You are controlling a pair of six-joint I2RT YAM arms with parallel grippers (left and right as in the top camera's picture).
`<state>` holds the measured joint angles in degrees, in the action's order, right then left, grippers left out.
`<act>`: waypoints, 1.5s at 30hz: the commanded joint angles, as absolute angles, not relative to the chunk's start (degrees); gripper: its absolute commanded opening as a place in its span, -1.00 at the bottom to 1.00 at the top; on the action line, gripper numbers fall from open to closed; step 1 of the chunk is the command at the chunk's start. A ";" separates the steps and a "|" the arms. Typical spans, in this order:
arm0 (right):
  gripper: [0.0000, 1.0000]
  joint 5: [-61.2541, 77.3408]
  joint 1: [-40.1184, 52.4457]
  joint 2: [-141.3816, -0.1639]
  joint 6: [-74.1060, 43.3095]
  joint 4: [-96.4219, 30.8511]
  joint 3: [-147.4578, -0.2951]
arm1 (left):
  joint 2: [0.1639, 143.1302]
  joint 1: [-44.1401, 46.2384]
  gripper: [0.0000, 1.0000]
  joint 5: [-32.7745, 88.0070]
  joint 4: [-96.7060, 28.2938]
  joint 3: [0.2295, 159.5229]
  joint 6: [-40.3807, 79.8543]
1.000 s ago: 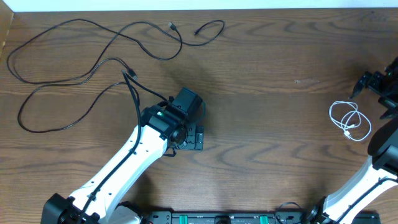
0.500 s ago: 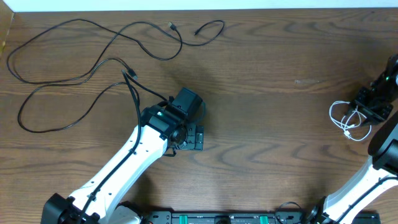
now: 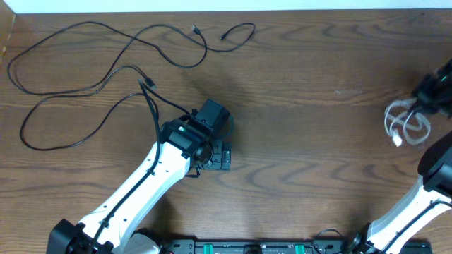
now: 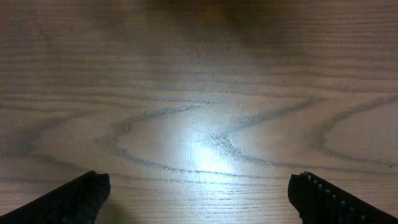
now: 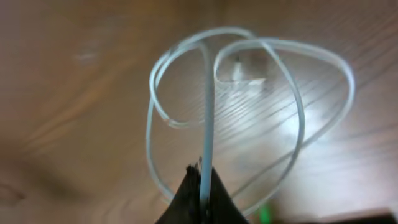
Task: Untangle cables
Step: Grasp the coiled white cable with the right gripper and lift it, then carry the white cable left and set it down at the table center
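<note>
Since every place is given off the left wrist housing (image 3: 210,116), that block is taken as reference; it sits roughly mid-table.

Table (image 3: 304,162): dark wood. Its far edge is marked by a white strip well beyond the housing.

Left arm (image 3: 134,194) is run from the near edge up to the housing. Right arm (image 3: 432,180) is seen far to the housing's right, cut by the frame limit.

Black cables (image 3: 78,88) are spread in long loose loops beyond and to the left of the housing. The outer loops are brought close to the far edge and to the left frame limit. Several crossings are seen among the loops. Two plug ends (image 3: 195,29) are laid near the far edge, almost straight beyond the housing.

White cable (image 3: 407,124) is gathered in small loops far to the housing's right, well apart from the black ones. Little margin is left to the frame edge there.

A wide bare stretch of wood is left between housing and white cable, and more on the housing's near side.

Left gripper (image 4: 199,200): jaws spread wide, nothing held, only bare wood seen between the fingertips.

Right gripper (image 5: 202,194): tips pinched together on one strand of the white cable, with the loops fanned out ahead of the tips. The coil is lifted off the wood.
</note>
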<state>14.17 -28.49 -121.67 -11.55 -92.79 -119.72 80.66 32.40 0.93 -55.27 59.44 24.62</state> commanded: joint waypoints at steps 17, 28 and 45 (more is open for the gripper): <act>-0.97 -5.63 -8.14 -107.33 -19.11 -97.34 -135.44 | 80.53 32.21 0.93 -0.05 -55.42 59.13 25.15; -0.97 39.90 7.60 -108.36 4.69 -88.05 -134.10 | 80.53 32.21 0.94 -0.05 -55.44 59.13 25.15; -0.97 25.54 12.32 -108.60 -2.66 -85.80 -133.86 | 80.53 32.21 0.94 -0.05 -55.44 59.13 25.15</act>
<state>29.23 12.25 -108.38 -2.68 -87.59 -133.71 80.66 32.40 0.91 -55.24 59.44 24.62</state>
